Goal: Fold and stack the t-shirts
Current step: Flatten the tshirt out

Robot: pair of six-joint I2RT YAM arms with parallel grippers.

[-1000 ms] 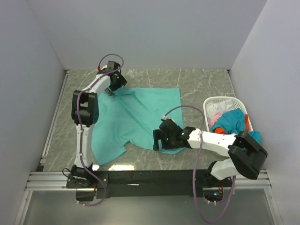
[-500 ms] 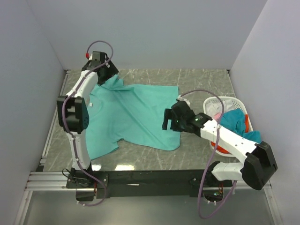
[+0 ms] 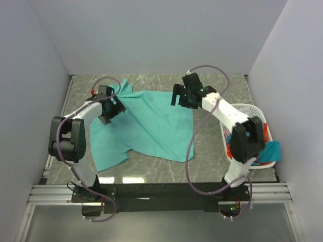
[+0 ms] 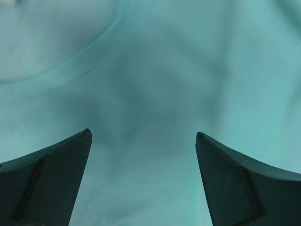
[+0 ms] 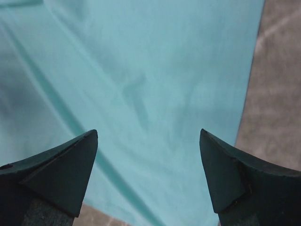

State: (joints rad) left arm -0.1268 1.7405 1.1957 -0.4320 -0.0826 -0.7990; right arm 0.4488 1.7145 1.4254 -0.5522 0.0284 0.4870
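Top external view showed the teal t-shirt (image 3: 151,126) spread on the desk (image 3: 217,93) left of centre, the left gripper (image 3: 112,108) and right gripper (image 3: 182,98) both wide open and empty over its far edge; limp, light cloth, probably best pinched at the corners.

spread t-shirt (image 3: 146,126) lying flat on surface (image 3: 212,148), left of centre | left fingers (image 4: 47,179) hanging over its far-left part | right fingers (image 5: 51,169) hanging over its far-right corner | basket (image 3: 237,106) sitting at surface's right edge | other t-shirts (image 3: 271,150) lying in basket
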